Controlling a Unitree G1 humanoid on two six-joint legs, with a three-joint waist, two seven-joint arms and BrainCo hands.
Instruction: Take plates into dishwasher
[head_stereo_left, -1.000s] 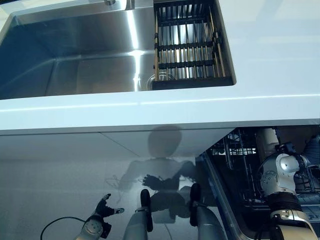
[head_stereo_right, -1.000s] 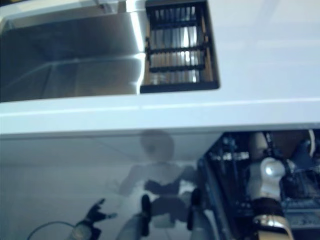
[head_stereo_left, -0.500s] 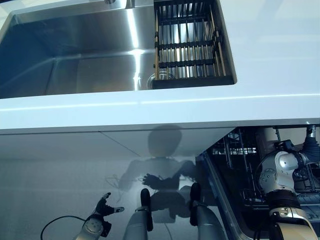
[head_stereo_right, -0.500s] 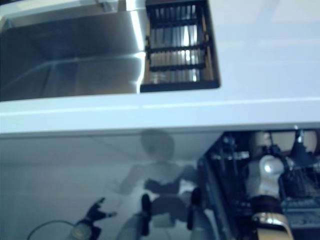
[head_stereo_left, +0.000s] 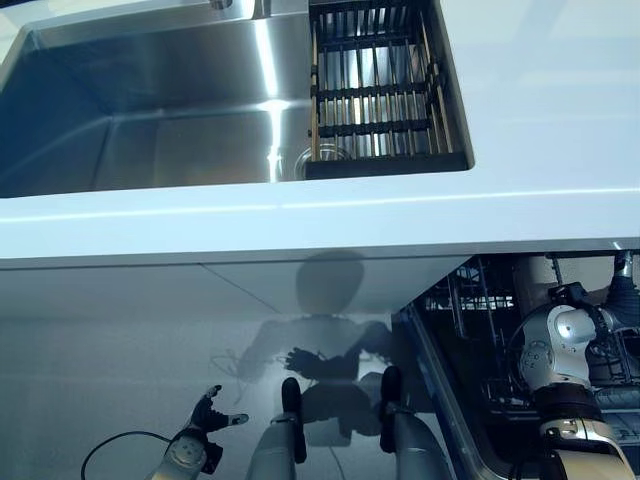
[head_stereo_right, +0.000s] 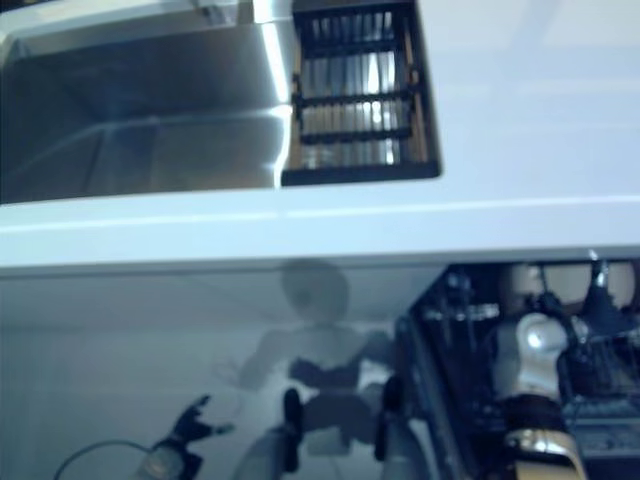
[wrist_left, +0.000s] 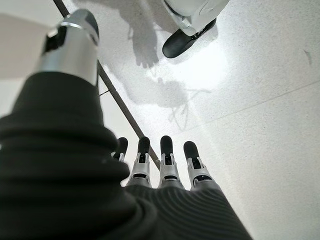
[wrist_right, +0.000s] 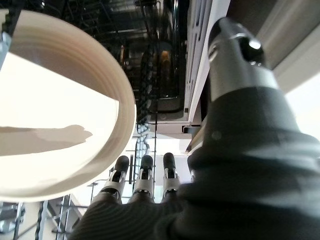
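A cream plate (wrist_right: 55, 115) stands among the dark wires of the dishwasher rack (head_stereo_left: 470, 300), below the counter at the lower right. In the left eye view only a sliver of this plate (head_stereo_left: 532, 272) shows under the counter's edge. My right hand (wrist_right: 144, 172) reaches into the dishwasher, open, with straight fingers just beside the plate's rim and the thumb apart. I cannot tell whether the fingers touch it. My left hand (head_stereo_left: 207, 413) hangs low at the lower left, open over the floor and holding nothing.
A steel sink (head_stereo_left: 150, 150) is set in the pale countertop (head_stereo_left: 540, 120), with a black dish rack (head_stereo_left: 380, 90) in its right end. The counter's front edge overhangs the dishwasher. The lowered dishwasher door (head_stereo_left: 450, 400) lies beside my right arm.
My right arm has shifted slightly inside the dishwasher, and more of the cream plate shows under the counter's edge. The left hand has stayed still.
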